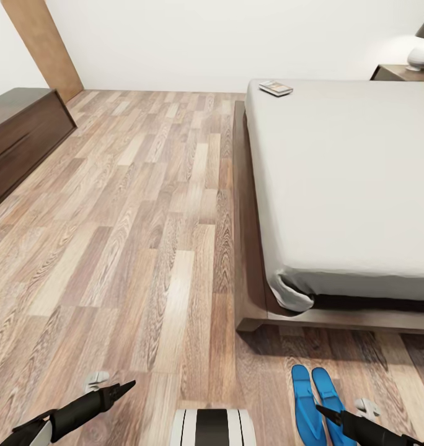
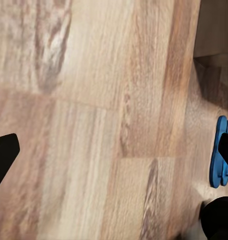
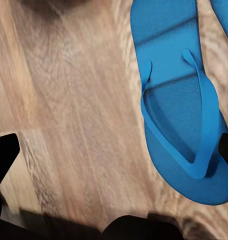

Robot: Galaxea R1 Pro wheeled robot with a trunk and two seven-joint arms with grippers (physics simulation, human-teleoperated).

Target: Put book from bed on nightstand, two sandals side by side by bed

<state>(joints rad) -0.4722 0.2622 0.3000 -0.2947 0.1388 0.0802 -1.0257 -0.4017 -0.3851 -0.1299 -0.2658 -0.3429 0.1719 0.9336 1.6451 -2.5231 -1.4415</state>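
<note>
Looking down from the head: the flat book (image 1: 276,88) lies at the smooth grey bed's (image 1: 342,179) far corner, 1 o'clock; two blue sandals (image 1: 317,402) sit side by side on the wood-plank floor (image 1: 131,248) at 5 o'clock, by the bed's foot. Left gripper (image 1: 122,388) and right gripper (image 1: 326,414) taper to dark points.

Left wrist: fingers (image 2: 4,155) spread wide over grainy planks.

Right wrist: fingers (image 3: 5,155) wide, empty, above a ribbed sandal (image 3: 181,100).

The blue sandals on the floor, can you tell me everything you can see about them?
The sandals are two flat, bright blue flip-flops that look like rubber or foam. In the right wrist view one shows a textured sole and a thin blue Y-shaped strap. They lie side by side on the wood-plank floor, soles down, just past the foot corner of the bed, close together and pointing the same way. The right gripper hovers above them without holding either one.
</note>
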